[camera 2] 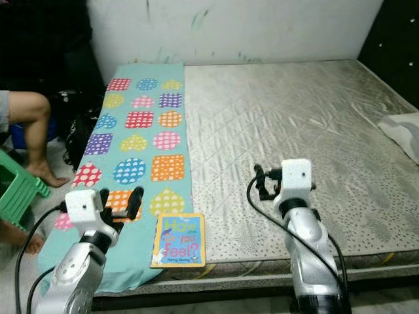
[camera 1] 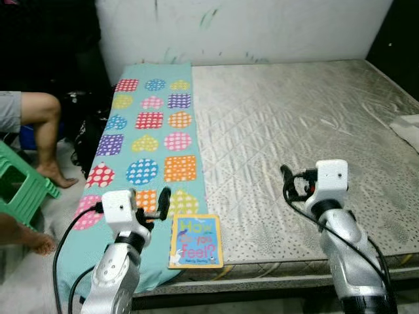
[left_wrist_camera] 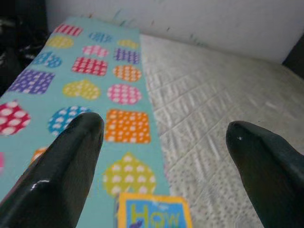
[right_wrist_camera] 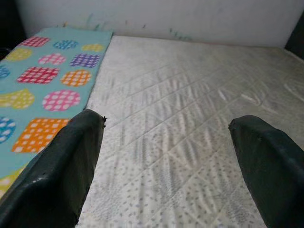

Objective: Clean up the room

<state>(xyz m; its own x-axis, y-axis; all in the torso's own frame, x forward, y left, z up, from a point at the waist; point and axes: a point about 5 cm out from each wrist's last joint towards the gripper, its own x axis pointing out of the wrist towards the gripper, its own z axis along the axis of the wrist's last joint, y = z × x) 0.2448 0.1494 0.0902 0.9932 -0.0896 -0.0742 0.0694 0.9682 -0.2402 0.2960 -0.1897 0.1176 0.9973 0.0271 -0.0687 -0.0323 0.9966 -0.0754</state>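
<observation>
left eye view places the yellow-bordered blue picture book (camera 1: 196,241) flat at the near edge of the teal patterned blanket, long axis running away from the robot. the left gripper (camera 1: 152,202), fingers spread wide, hovers just beside its far left corner. the right gripper (camera 1: 292,184), also wide, is well apart.

Two shiny silver arms, each with a white box at the wrist, black cables looping, and long black fingers (left_wrist_camera: 66,166).
</observation>
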